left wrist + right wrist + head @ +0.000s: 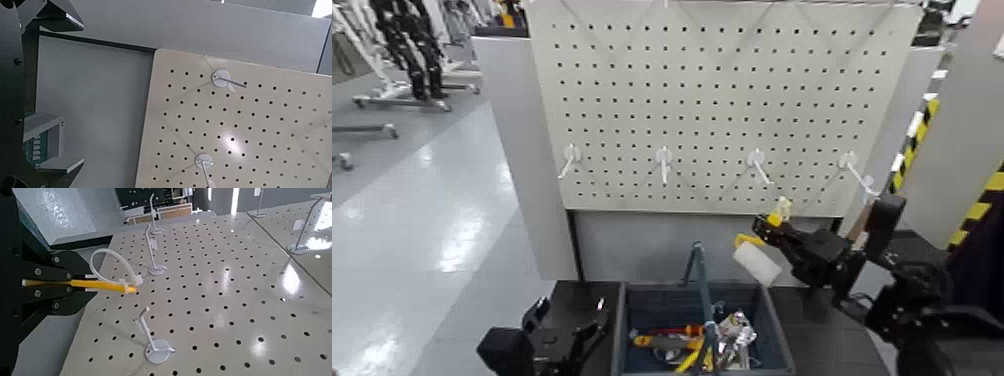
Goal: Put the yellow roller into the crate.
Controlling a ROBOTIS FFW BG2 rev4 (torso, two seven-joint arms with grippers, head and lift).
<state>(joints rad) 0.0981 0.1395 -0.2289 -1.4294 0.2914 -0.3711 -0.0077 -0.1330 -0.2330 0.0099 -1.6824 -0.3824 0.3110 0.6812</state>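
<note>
Head view: the yellow roller (758, 263) is grasped by its handle in the right gripper (769, 226), the jaws clenched on it, near the far right corner of the crate (621, 325). The left gripper (570, 318) is parked beside the crate's left wall, jaws spread and empty. Mixed tools (677, 341) are contained in the crate; its centre handle (706, 300) is noted upright. A pegboard (712, 110) with white hooks (665, 158) is positioned behind.
</note>
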